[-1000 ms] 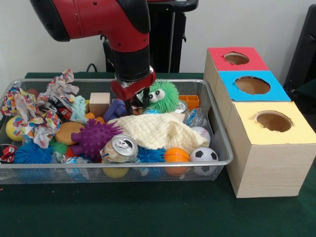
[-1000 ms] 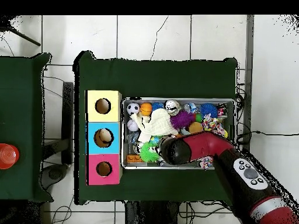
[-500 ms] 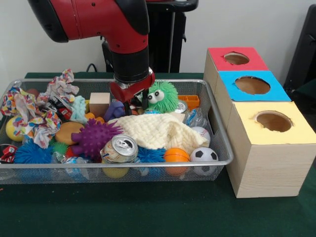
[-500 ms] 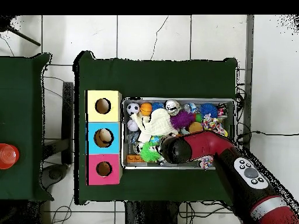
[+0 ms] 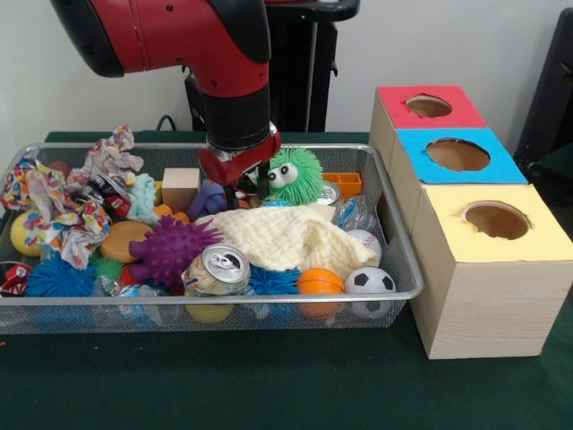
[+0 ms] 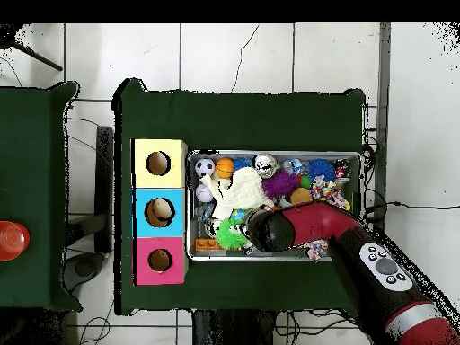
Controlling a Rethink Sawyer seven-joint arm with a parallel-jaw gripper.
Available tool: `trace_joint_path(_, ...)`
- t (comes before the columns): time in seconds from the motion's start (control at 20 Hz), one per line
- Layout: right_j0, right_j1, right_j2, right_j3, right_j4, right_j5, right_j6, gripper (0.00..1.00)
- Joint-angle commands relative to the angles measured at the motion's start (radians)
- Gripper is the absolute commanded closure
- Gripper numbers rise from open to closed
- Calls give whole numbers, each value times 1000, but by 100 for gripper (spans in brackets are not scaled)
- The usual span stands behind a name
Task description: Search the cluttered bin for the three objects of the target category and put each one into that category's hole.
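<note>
My gripper [image 5: 240,192] hangs from the red and black arm [image 5: 235,90] in the back middle of the wire bin [image 5: 269,296]. It dips between a purple toy [image 5: 209,197] and the green fuzzy toy [image 5: 292,174], just behind the cream knitted cloth [image 5: 286,235]. I see nothing held in it. Three boxes with round holes stand beside the bin: red [image 5: 428,106], blue [image 5: 457,154] and yellow [image 5: 495,219]. In the overhead view the arm [image 6: 296,226] hides the gripper.
In the bin lie a soccer ball [image 5: 369,280], an orange ball [image 5: 320,281], a drink can [image 5: 218,269], a purple spiky ball [image 5: 170,248], a wooden block [image 5: 181,186], an orange block [image 5: 344,183] and patterned rags [image 5: 63,215]. The overhead view shows the hole boxes [image 6: 159,211] left of the bin [image 6: 274,154].
The gripper shifted only very slightly a second ago. Over the last half second it has hardly moved. The bin's contents lie as before.
</note>
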Motion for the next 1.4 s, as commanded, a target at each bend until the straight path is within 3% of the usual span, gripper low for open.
trace_joint_path(0.05,2,33,14,-106,-74,22,-116,0)
trace_joint_path(1.2,-21,89,25,-125,-131,-55,-117,0)
trace_joint_path(1.25,-22,87,24,-120,-135,-70,-108,100)
trace_joint_path(1.4,-16,87,21,-124,-133,-62,-102,100)
